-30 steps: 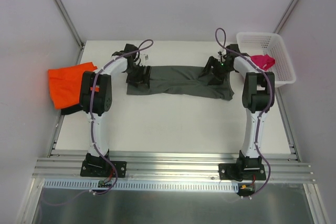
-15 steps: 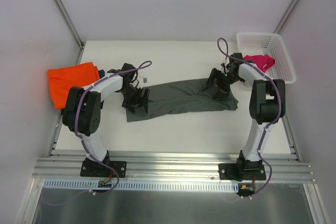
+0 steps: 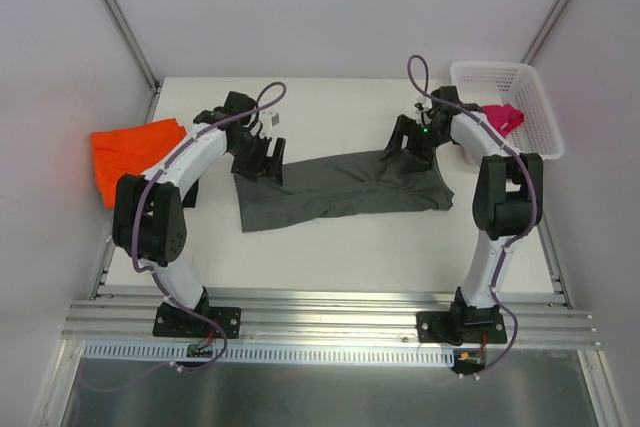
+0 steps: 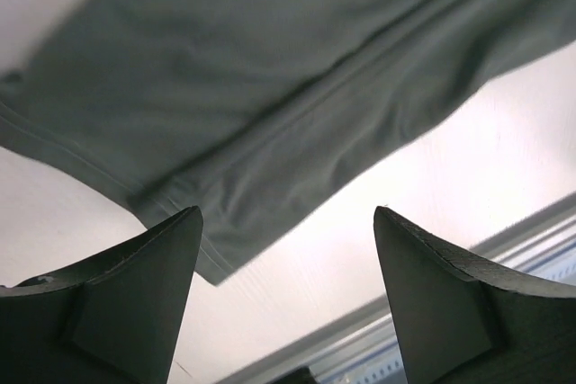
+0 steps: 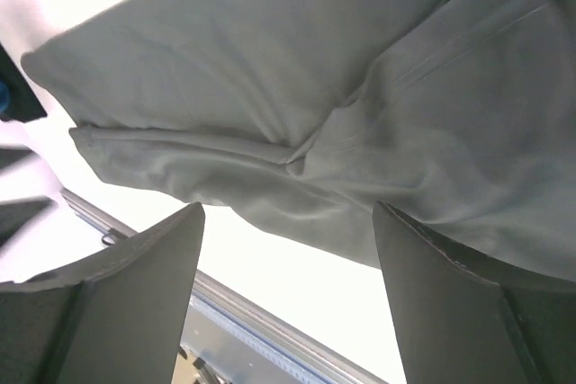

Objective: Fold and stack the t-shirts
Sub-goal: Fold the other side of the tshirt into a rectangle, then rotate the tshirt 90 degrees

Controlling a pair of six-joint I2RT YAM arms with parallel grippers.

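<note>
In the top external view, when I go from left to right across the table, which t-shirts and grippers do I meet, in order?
orange t-shirt → left gripper → dark grey t-shirt → right gripper → magenta-pink t-shirt

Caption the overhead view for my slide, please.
Left gripper and right gripper, both open, above opposite ends of the dark grey t-shirt; orange t-shirt at left, pink t-shirt in the white basket.

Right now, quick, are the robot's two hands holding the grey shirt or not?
Left gripper: open, holding nothing, over the dark grey t-shirt.
Right gripper: open, holding nothing, over the same shirt.
</note>
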